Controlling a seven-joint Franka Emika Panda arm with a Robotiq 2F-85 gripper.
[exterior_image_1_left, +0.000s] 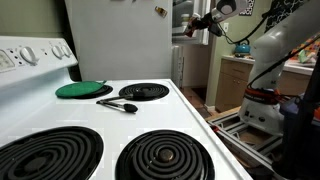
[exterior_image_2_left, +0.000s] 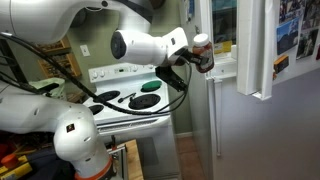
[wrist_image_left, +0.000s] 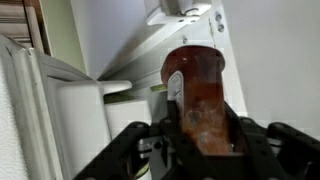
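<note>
My gripper is shut on a bottle of red-brown sauce with a white label and a pale cap. In the wrist view the bottle stands up between the two black fingers, close to a white fridge wall. In an exterior view the gripper holds the bottle high in the air, right beside the white fridge's upper edge and well above the stove. In an exterior view the gripper is far back at the top, beyond the fridge's corner.
A white stove with black coil burners fills the foreground. A green round lid and a black utensil lie on its back part. The white fridge stands behind it. Stove and lid also show below the arm.
</note>
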